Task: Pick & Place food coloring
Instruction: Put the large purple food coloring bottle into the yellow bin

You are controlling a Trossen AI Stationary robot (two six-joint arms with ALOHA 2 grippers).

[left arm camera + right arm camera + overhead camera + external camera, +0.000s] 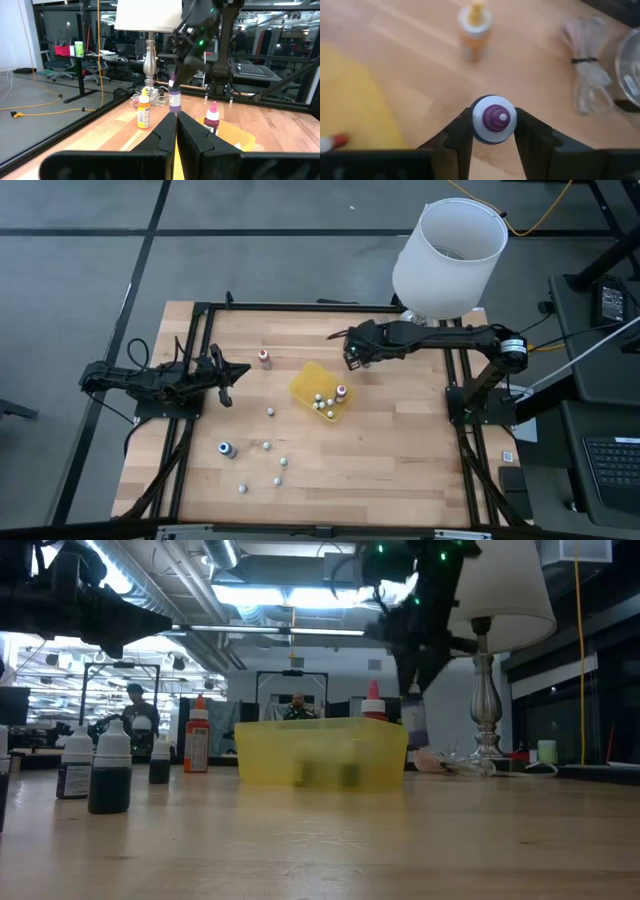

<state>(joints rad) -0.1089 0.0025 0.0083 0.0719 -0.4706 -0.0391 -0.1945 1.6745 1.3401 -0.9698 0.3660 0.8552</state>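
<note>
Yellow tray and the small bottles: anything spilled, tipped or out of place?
Nothing looks spilled or damaged. The yellow plastic tray sits askew to the table edges, holding a few bottles. Other tiny dropper bottles stand scattered on the wood. The right gripper holds a purple-capped bottle upright.

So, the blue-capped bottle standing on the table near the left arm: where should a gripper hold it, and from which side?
Grip the blue-capped bottle around its body just under the cap, coming straight down from above. It stands upright with bare wood all around, so the fingers probably fit on either side.
</note>
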